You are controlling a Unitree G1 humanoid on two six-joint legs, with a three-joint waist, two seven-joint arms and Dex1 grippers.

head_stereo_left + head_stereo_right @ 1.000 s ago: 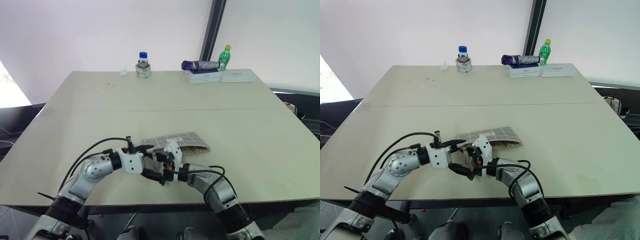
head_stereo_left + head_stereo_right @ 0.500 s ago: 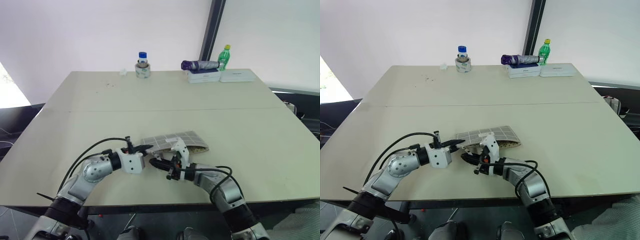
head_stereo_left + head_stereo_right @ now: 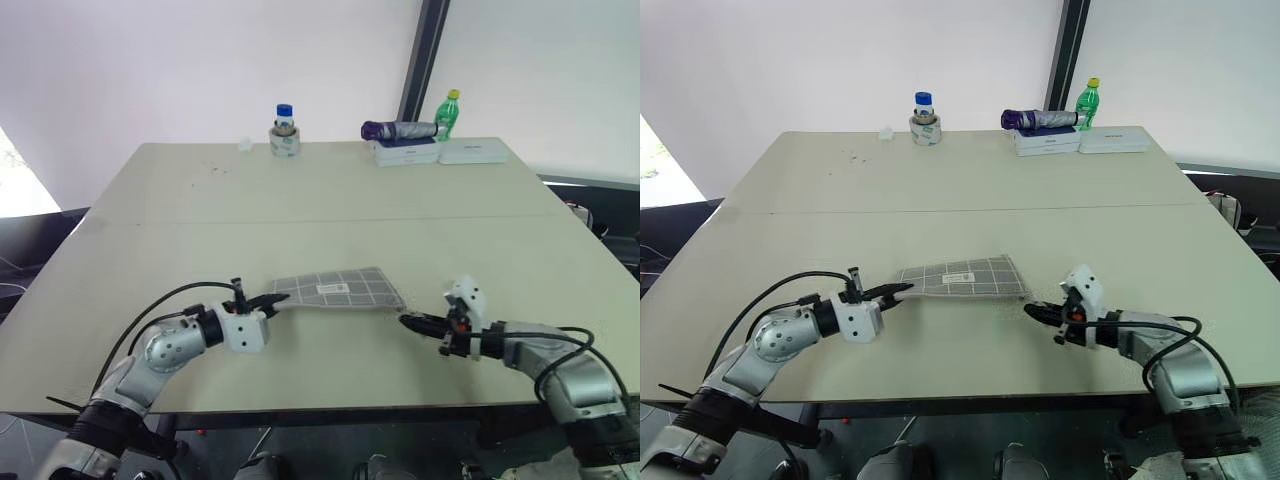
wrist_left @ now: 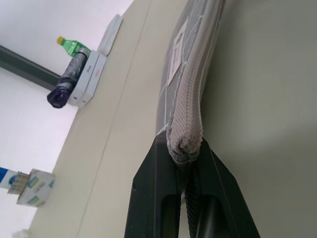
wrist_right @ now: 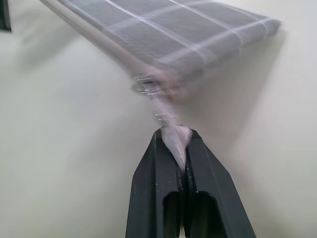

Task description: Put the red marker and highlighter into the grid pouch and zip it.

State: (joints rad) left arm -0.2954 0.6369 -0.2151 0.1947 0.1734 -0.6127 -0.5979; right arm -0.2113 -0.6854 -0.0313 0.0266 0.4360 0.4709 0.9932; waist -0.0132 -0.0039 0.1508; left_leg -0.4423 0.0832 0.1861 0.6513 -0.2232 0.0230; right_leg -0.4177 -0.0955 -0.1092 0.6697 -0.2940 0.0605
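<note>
The grid pouch (image 3: 335, 290) is held with its zipper edge raised off the table near the front edge, grey with white lines and a white label patch. My left gripper (image 3: 277, 298) is shut on the pouch's left end, and the fabric shows pinched between its fingers (image 4: 158, 198). At the pouch's right end my right gripper (image 3: 405, 321) is shut on the pale pull tab (image 5: 172, 136) of the zipper, drawn taut off the corner. The pouch's zipper edge looks closed along its length. The red marker and the highlighter are hidden from view.
Along the table's far edge stand a blue-capped jar on a tape roll (image 3: 285, 131), a purple folded umbrella (image 3: 398, 130) on white boxes (image 3: 475, 152), and a green bottle (image 3: 451, 112). The table's front edge (image 3: 320, 410) runs just below both arms.
My right gripper has shut and swept right from beside the left gripper to the pouch's right end. The gaping pouch mouth now is closed and held up off the table. The left gripper and pouch shifted slightly left.
</note>
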